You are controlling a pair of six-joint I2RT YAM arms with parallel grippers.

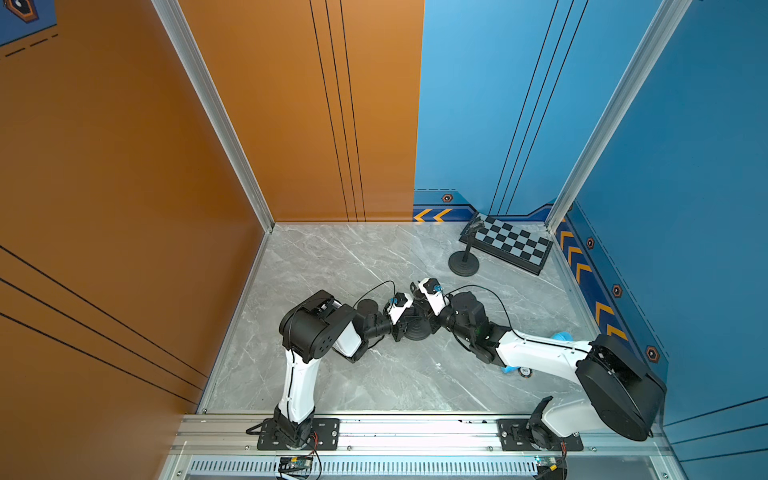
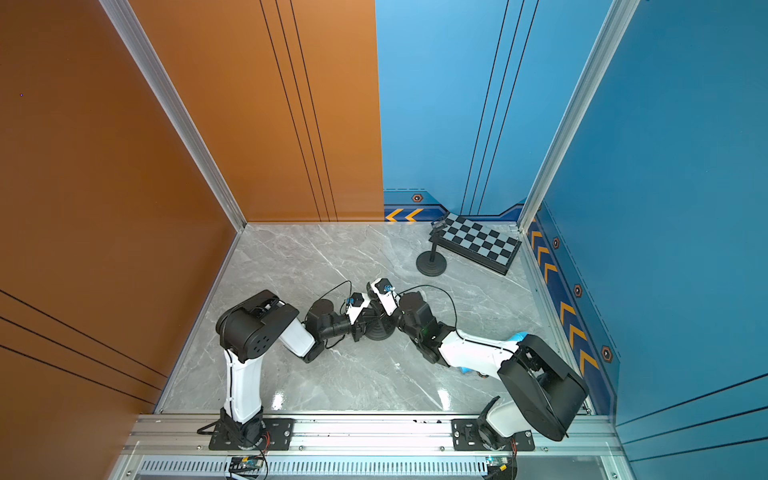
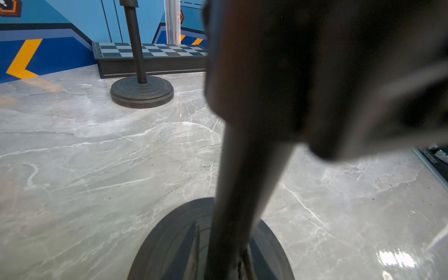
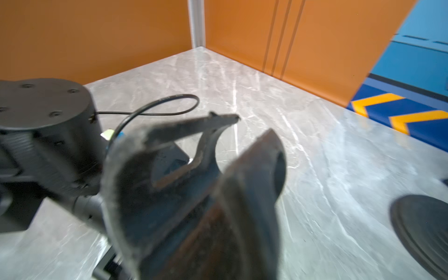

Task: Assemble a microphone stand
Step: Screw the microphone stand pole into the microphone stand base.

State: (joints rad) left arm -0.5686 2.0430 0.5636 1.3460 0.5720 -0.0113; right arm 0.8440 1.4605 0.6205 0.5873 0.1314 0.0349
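In both top views a black round base [image 1: 417,332] [image 2: 380,330] stands mid-table with both arms meeting over it. Seen from the left wrist, a black pole [image 3: 242,181] rises from the base [image 3: 164,242]. My left gripper [image 3: 221,254] [image 1: 406,326] sits around the pole low down, with one finger [image 3: 196,244] a little apart from it. My right gripper [image 1: 422,309] [image 4: 213,254] is shut on the black microphone clip [image 4: 206,181], held at the pole's top. That clip is a dark blur [image 3: 266,72] in the left wrist view.
A second stand [image 1: 464,262] with its clip on top stands at the back right, just in front of a chessboard box [image 1: 511,245]. Something blue [image 1: 563,336] lies under the right arm. Orange and blue walls close in the table on three sides.
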